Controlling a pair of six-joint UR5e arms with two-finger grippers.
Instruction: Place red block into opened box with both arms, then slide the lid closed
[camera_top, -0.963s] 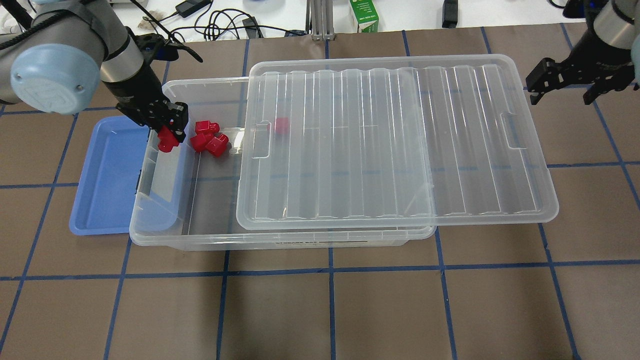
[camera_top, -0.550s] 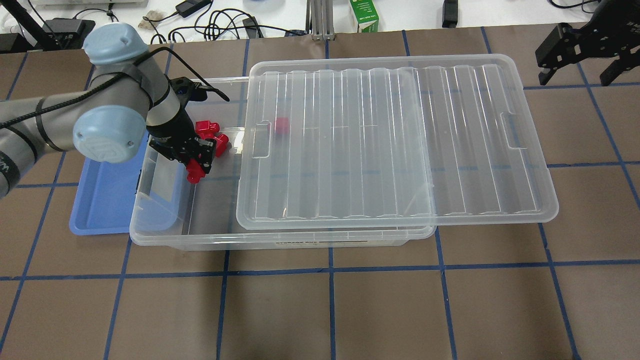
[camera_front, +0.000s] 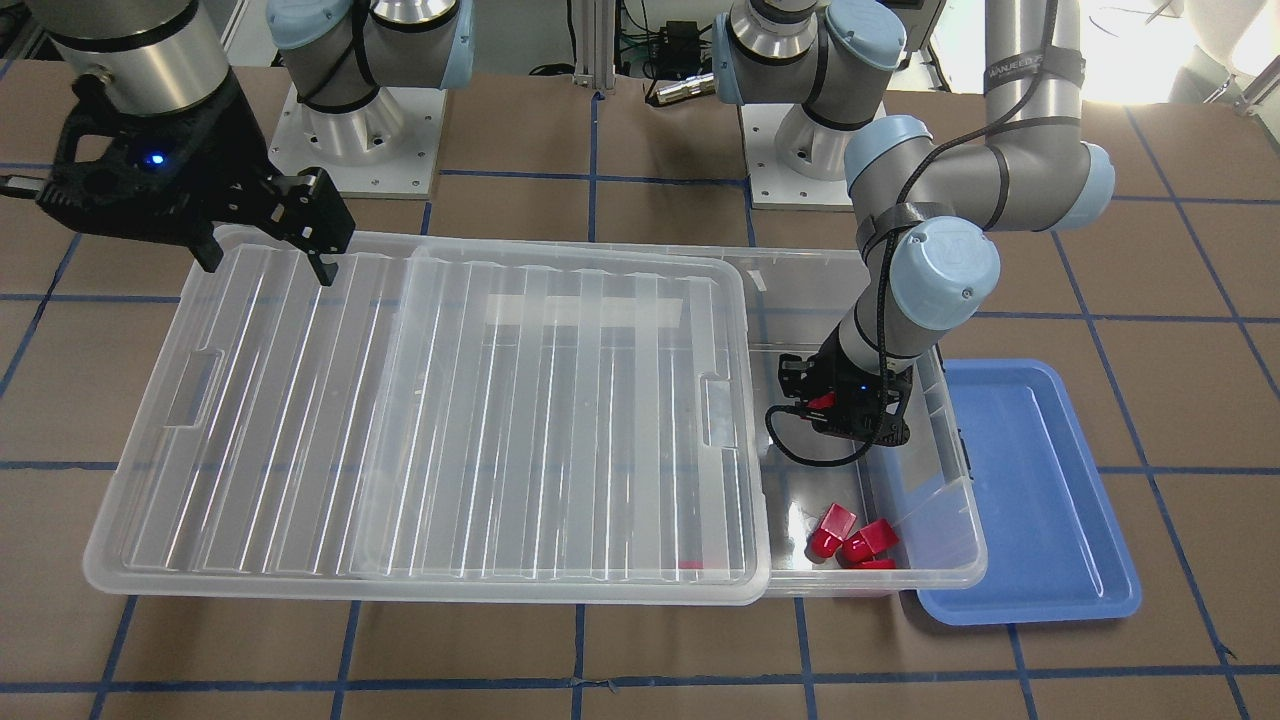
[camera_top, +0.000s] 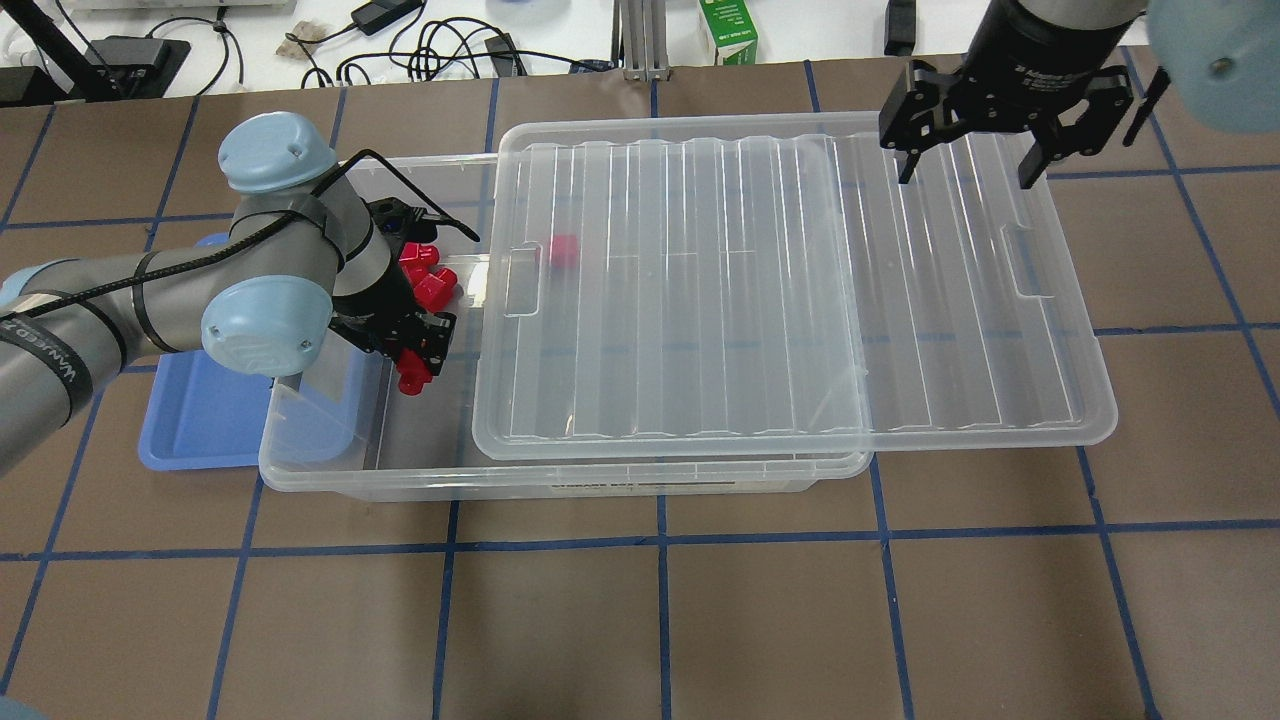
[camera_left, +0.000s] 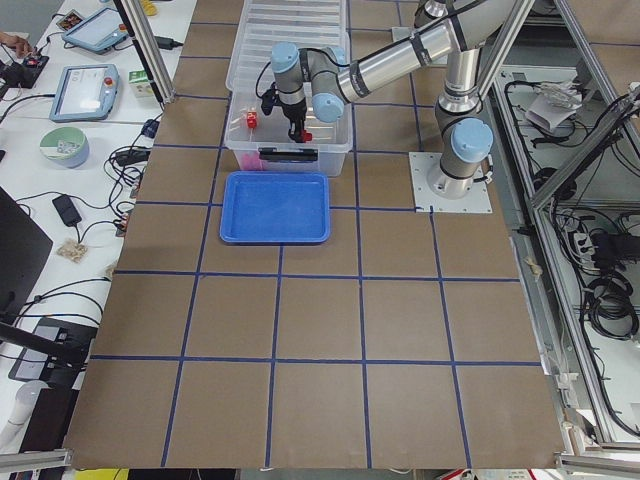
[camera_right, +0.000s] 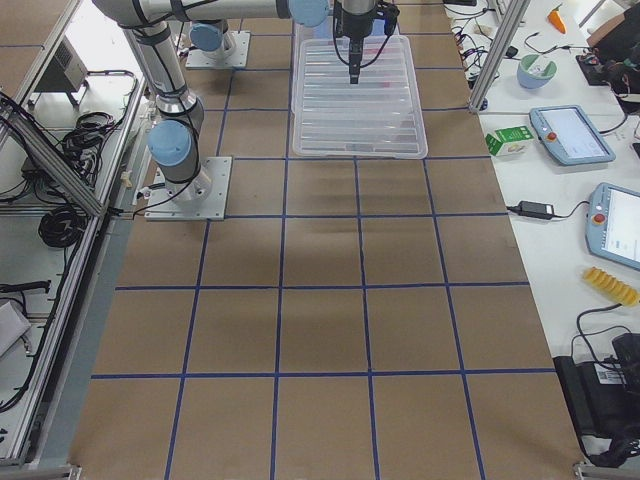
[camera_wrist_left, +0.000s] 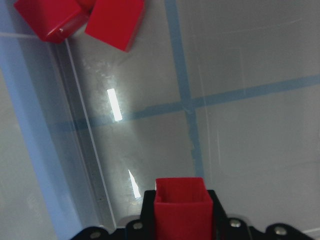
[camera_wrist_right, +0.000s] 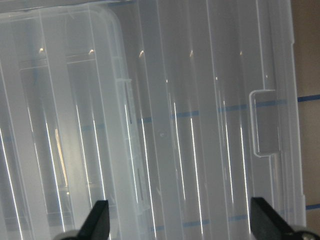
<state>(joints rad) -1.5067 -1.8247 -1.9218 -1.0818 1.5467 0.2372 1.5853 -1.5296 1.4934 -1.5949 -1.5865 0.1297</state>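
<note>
Left jaws: closed on the red block (camera_wrist_left: 180, 200), nothing else held; down in the uncovered end of the box (camera_top: 330, 478).
Red block: clamped between the left jaws, one end poking out past their tips, long axis pointing down at the box floor.
Beneath the left jaws: bare box floor, so probably a straight drop on release.
Other red pieces (camera_top: 428, 278): on the floor, off to one side of the left jaws, apart from the held block.
Right jaws: spread wide, empty, poised above the lid (camera_top: 700, 300) near its far end.
Lid handle recess (camera_wrist_right: 265, 122): off to one side of the right jaws, not between them.
Nearer arm: left for the drop, right for the lid push.
Lid edge: near beside the left jaws; likely to meet them unless withdrawn first.
</note>
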